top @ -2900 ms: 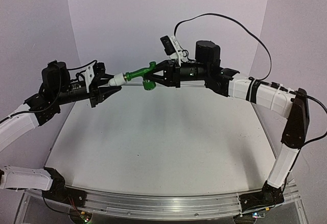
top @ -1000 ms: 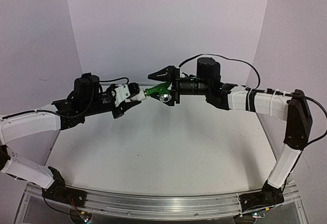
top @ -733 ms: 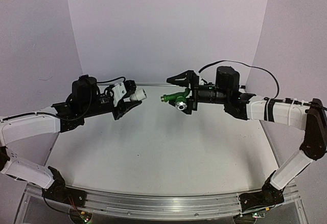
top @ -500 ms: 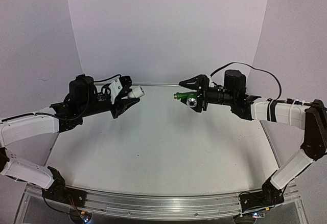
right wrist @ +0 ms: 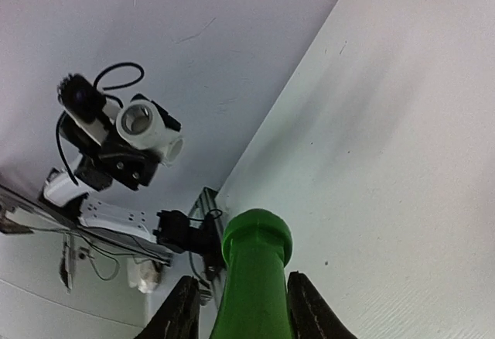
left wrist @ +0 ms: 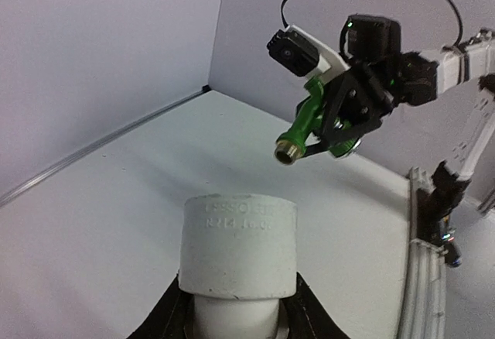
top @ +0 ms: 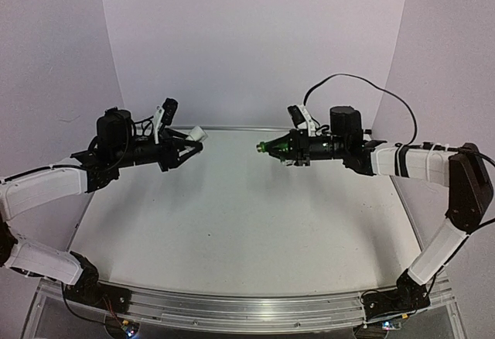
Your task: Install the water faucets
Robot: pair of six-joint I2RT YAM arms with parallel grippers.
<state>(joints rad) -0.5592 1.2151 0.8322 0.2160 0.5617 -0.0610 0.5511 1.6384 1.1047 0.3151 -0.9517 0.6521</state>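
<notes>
My left gripper [top: 190, 142] is shut on the white plastic fitting [top: 196, 134], held in the air at the back left with its open end toward the right. In the left wrist view the fitting [left wrist: 239, 242] sits between the black fingers. My right gripper [top: 277, 149] is shut on the green tap [top: 272, 147], its threaded end pointing left at the fitting. In the right wrist view the green stem [right wrist: 253, 277] stands between the fingers. A wide gap separates tap and fitting. The left wrist view shows the tap [left wrist: 305, 123] far off; the right wrist view shows the fitting [right wrist: 147, 130] far off.
The white table [top: 247, 215] lies below both arms. White walls close in the back and sides. An aluminium rail [top: 240, 308] runs along the near edge with the arm bases. A black cable [top: 363, 91] loops above the right arm.
The tap and fitting were joined or touching; the arms have since pulled apart, the left one leftward, the right one rightward. Both wrists have rotated, and the gap has widened.
</notes>
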